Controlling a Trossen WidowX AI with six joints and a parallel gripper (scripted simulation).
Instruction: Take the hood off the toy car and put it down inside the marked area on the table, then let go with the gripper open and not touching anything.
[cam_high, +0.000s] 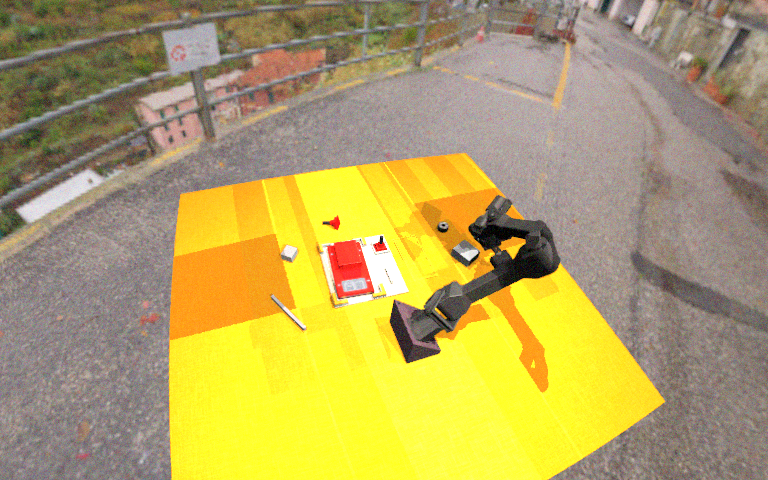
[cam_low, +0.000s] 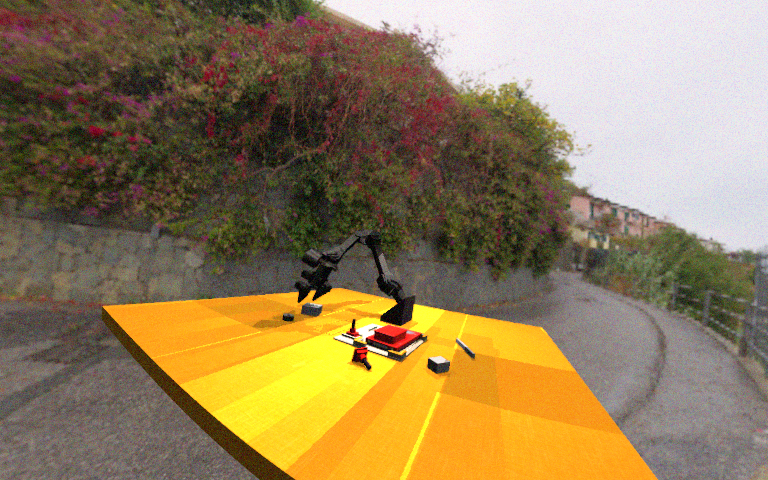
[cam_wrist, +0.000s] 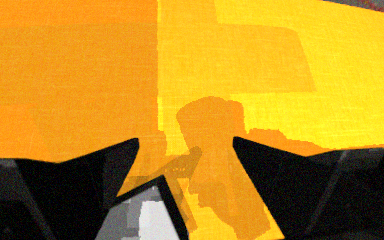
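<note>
The red toy car (cam_high: 341, 284) (cam_low: 412, 337) sits on a white board (cam_high: 396, 281) with yellow corner pieces. A raised red block (cam_high: 347, 254) (cam_low: 389, 333) is on top of it, and a grey panel (cam_high: 355, 284) lies at its near end in the top view. I cannot tell which part is the hood or where its edges run. My gripper (cam_low: 312, 297) (cam_wrist: 187, 141) is open and empty. It hangs above the table near a grey box, well to the side of the car. I cannot make out the marked area for certain.
The grey box (cam_high: 465, 253) (cam_low: 311, 309) (cam_wrist: 157, 215) is below the gripper. A black ring (cam_high: 442, 226) (cam_low: 288, 317), a red funnel-like piece (cam_high: 335, 223) (cam_low: 360, 354), a pale block (cam_high: 288, 253) (cam_low: 438, 363) and a thin bar (cam_high: 287, 312) (cam_low: 465, 348) lie around. A black peg (cam_high: 381, 240) stands on the board.
</note>
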